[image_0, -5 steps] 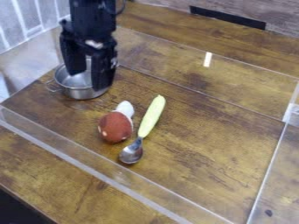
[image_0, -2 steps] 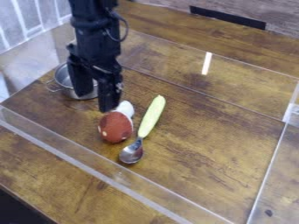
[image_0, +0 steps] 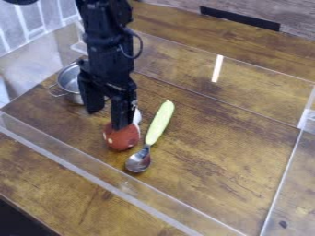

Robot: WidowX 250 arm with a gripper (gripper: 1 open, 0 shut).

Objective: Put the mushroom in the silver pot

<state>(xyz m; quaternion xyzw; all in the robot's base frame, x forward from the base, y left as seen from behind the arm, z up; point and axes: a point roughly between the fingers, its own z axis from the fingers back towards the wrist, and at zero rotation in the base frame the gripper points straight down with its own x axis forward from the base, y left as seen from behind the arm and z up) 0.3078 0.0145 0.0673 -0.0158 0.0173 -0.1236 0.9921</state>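
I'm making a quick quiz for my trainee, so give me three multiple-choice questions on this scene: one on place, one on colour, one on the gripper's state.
1. Where is the mushroom?
A) in the pot
B) on the table
C) on the spoon

2. What colour is the spoon's handle?
A) yellow-green
B) blue
C) black

3. How is the gripper?
A) lifting the pot
B) open, at the mushroom
C) holding the spoon

Key:
1 B: the mushroom sits on the table, outside the pot.
2 A: the handle of the spoon is pale yellow-green.
3 B: the gripper stands with its fingers apart over the mushroom.
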